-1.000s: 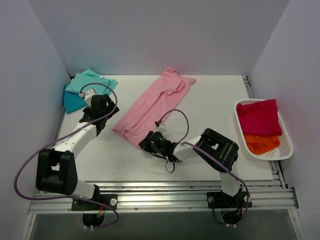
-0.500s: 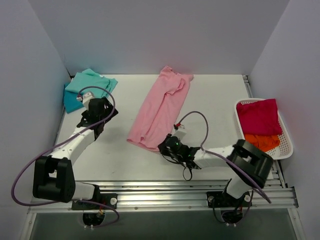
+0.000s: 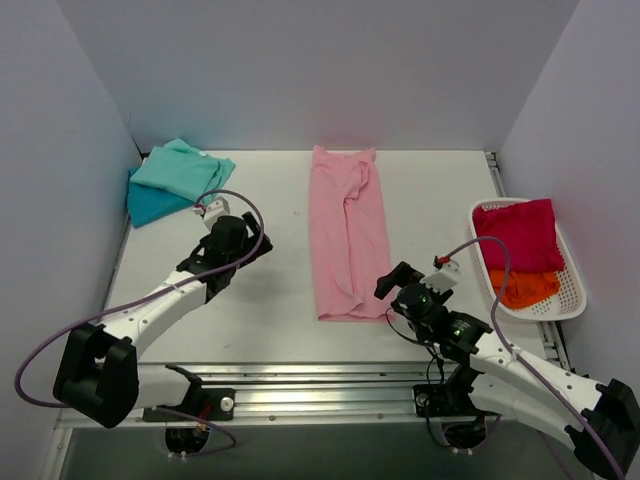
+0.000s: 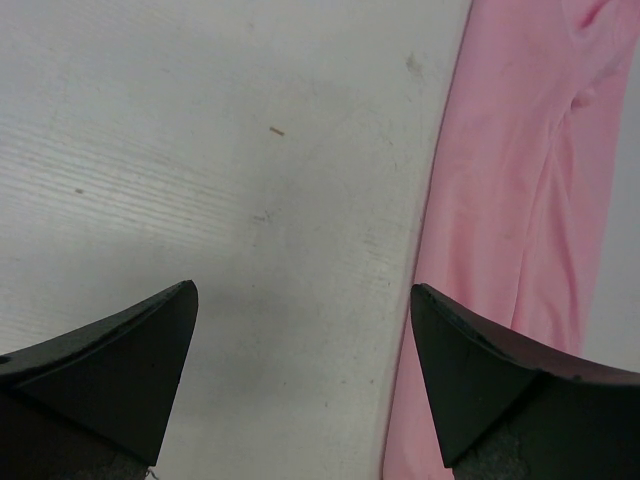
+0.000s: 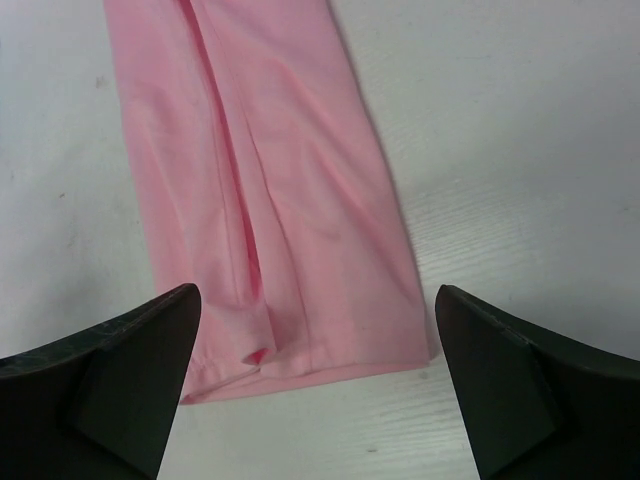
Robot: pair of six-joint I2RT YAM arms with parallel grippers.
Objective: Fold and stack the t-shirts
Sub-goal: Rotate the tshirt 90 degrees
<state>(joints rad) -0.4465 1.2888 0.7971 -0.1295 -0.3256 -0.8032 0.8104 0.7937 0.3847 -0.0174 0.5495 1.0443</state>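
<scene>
Pink t-shirt (image 3: 345, 235): one, folded lengthwise into a long strip, flat in the middle of the table (image 3: 440, 200), hem toward me. My right claw (image 5: 312, 350): spread wide, empty, close by the strip's near hem. My left claw (image 4: 303, 340): likewise spread and empty, over bare table beside the strip's left edge. Mint green t-shirt (image 3: 185, 165): folded, atop the teal blue t-shirt (image 3: 150, 205), far left corner. Crimson red t-shirt (image 3: 517, 235) and orange t-shirt (image 3: 525, 287): bunched in the white basket (image 3: 575, 290), right edge.

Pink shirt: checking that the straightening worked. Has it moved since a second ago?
Yes. The pink shirt swung from slanted to straight, its near end moving right, toward the basket.
</scene>
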